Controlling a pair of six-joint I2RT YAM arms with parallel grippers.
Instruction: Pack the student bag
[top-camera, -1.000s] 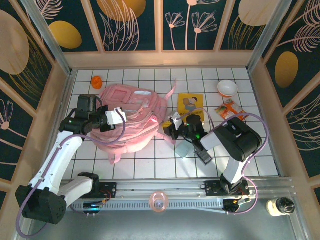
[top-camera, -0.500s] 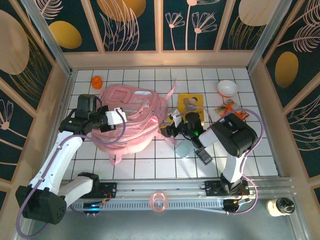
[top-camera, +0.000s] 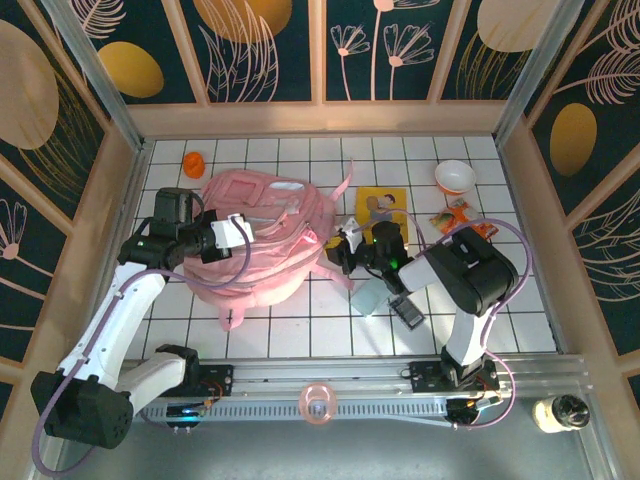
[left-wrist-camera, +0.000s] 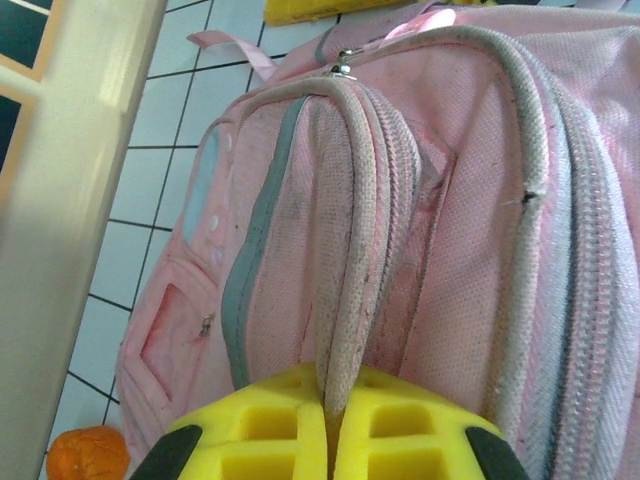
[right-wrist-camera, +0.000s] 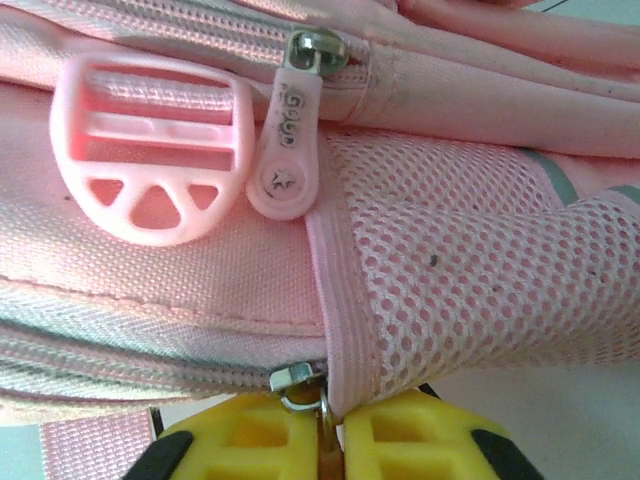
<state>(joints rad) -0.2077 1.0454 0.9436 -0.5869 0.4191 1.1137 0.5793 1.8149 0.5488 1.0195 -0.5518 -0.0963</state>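
Top external: student bag (top-camera: 255, 250) long axis left-right

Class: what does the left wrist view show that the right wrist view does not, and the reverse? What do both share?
Left wrist, not right: a strap loop pinched by the left gripper, an orange object. Right wrist, not left: a pink buckle, a star-marked zipper pull, mesh, a metal zipper tab pinched by the right gripper. Both: the student bag, yellow pads shut.

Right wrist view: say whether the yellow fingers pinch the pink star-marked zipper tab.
No; the pink zipper tab lies free beside the buckle, and the fingers clamp a lower metal zipper pull.
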